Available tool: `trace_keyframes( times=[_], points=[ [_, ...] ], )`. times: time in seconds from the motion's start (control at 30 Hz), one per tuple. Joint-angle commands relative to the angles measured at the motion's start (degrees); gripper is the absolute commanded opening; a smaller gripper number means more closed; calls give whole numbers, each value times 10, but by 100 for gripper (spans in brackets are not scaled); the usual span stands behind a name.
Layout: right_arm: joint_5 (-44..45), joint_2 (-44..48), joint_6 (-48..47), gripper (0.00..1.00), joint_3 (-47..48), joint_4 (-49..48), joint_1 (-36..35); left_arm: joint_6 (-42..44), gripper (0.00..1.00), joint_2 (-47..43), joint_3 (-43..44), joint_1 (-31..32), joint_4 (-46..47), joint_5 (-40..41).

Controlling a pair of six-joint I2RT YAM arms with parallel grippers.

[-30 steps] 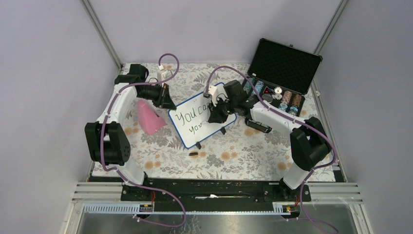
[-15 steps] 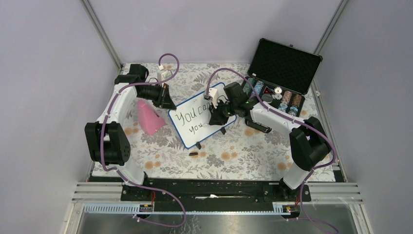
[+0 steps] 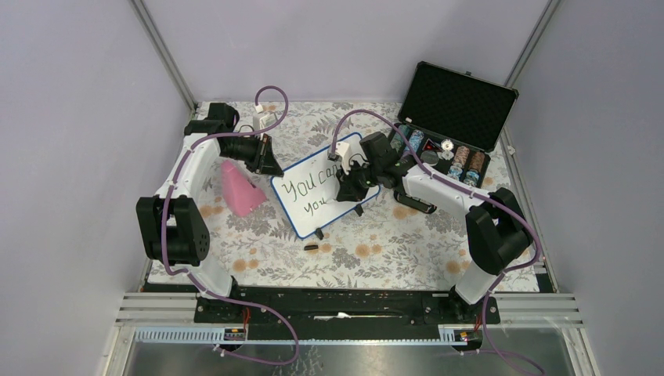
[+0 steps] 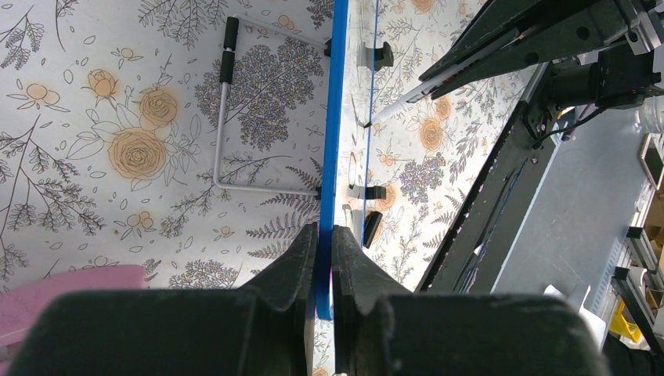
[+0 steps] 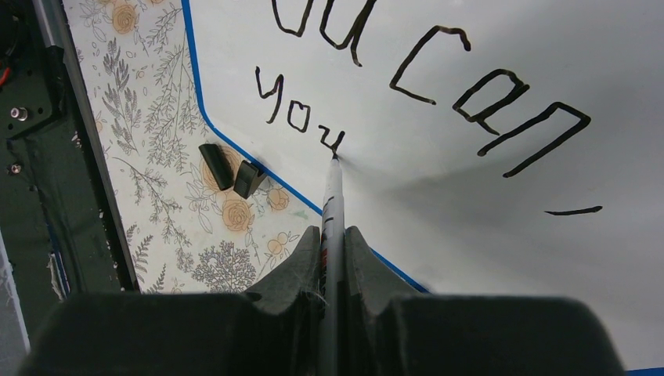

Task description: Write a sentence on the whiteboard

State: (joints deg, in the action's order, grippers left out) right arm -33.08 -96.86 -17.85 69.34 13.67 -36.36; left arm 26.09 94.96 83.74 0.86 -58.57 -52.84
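Near centre of floral tabletop [image 3: 376, 243]: small white board with thin blue frame [image 3: 294, 213]. On it dark handwritten lettering [image 3: 301, 188], "You can," above, "you" below. Board's blue edge is pinched by left hand [image 4: 324, 235], closed on it. Slim white marker [image 5: 332, 196] is gripped by right hand [image 5: 333, 235], tip touching board just after "you".

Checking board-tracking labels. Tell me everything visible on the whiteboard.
The whiteboard is a small white rectangle with a thin blue frame, rounded corners and black clip feet at its near edge. It sits skewed mid-table on the floral cloth, apparently propped on a wire stand behind it. Dark lettering reads "You can," with "you" below. The left gripper is shut on its blue edge. The marker, held in the right gripper, touches the surface by the "u".
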Motion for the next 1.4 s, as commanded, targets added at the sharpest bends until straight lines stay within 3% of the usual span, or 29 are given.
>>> trace_keyframes(
  times=[0.0,0.63,1.37],
  points=[
    [8,31,-14,0,10,9,4,6,0,-6,10,2,16,14],
    [-20,66,-13,0,31,54,17,5,0,-7,10,5,16,14],
    [-38,47,17,0,1,-22,40,9,0,-9,7,8,16,21]
  ],
)
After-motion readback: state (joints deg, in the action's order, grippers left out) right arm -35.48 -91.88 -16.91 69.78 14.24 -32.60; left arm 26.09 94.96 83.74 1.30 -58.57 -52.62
